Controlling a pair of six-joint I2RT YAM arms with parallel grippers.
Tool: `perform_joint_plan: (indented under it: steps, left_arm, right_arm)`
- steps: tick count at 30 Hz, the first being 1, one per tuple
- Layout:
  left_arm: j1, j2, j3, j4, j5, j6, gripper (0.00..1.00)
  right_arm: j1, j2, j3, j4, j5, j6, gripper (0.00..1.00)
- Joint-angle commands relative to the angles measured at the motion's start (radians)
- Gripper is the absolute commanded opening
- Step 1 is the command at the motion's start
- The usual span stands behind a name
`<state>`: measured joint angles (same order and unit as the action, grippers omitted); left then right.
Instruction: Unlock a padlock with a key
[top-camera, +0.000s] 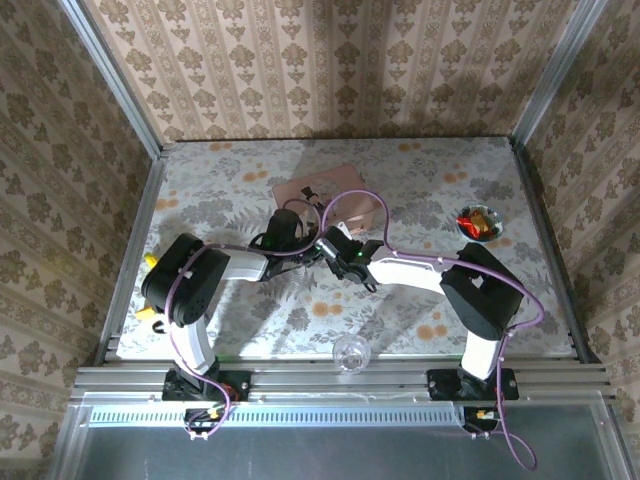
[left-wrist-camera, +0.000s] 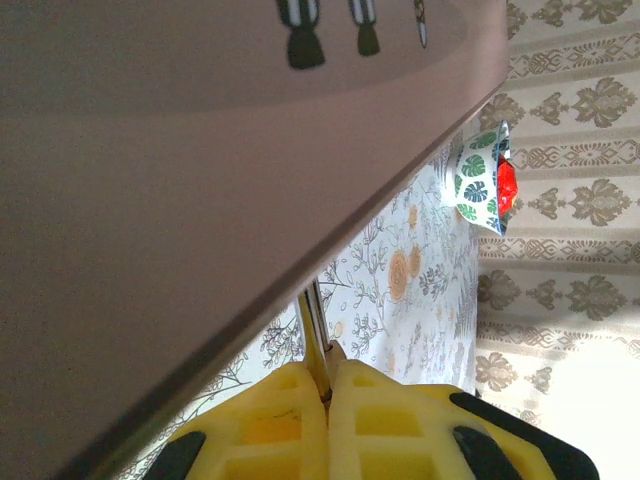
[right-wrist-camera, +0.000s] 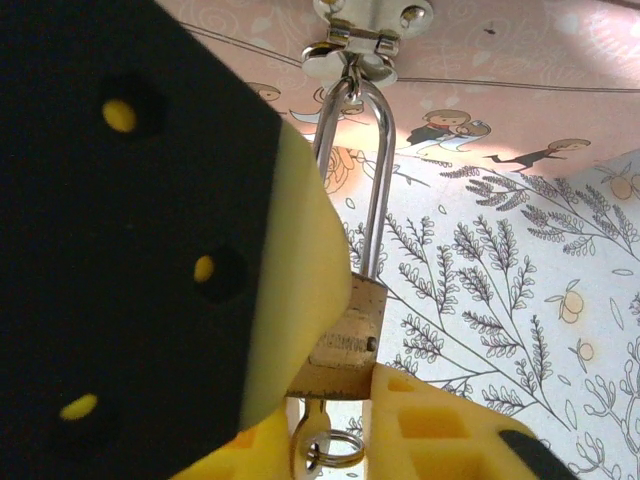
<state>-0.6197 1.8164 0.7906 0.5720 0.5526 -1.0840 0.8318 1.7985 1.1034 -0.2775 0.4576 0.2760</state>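
Brass marks the padlock (right-wrist-camera: 345, 345). In the right wrist view its small body is held by the left gripper, while the fingers of the right gripper (right-wrist-camera: 350, 362) sit just below it. Its long silvery shackle (right-wrist-camera: 378, 180) runs up through the hasp (right-wrist-camera: 352, 55) on the pink box (right-wrist-camera: 500, 90). The box lies about mid-counter (top-camera: 420, 170) in the overhead view, and both arms meet at its near edge.

Nothing is unlocked yet. Both legs of the shackle look seated in the body, and the loop is threaded through the hasp. A key (right-wrist-camera: 310, 435) with a small ring (right-wrist-camera: 340, 455) shows just under the lock. It seems to be in or at the keyhole, though the entry itself is hidden.

The fingers of the left gripper (left-wrist-camera: 326, 395) are pressed together, with a thin silvery strip (left-wrist-camera: 314, 320) caught between them. The strip runs up to the box's edge, and it looks to be the lock's shackle.

So the lock appears steadied and the key brought to it. Still to do, by my reading, are seating the key fully, turning it and popping the shackle free.
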Motion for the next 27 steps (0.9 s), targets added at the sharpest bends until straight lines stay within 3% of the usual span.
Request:
perform_joint_plan:
  steps: [1, 4, 9, 15, 27]
  left_arm:
    - [0.003, 0.025, -0.01, -0.138, 0.022, -0.06, 0.0]
    - [0.002, 0.029, -0.009, -0.138, 0.027, -0.057, 0.0]
    - [0.002, 0.029, -0.01, -0.141, 0.029, -0.049, 0.0]
    - [0.002, 0.029, -0.01, -0.141, 0.032, -0.047, 0.0]
    - [0.002, 0.029, -0.02, -0.132, 0.031, -0.048, 0.0]
  right_arm:
    - [-0.011, 0.026, 0.019, 0.019, 0.034, -0.056, 0.14]
    - [-0.017, 0.013, 0.009, 0.036, -0.014, -0.074, 0.12]
    - [-0.043, -0.004, -0.003, 0.05, -0.137, -0.095, 0.0]
    - [-0.072, -0.028, -0.025, 0.077, -0.228, -0.097, 0.0]
    - [-0.236, -0.161, -0.162, 0.245, -0.593, -0.026, 0.0]
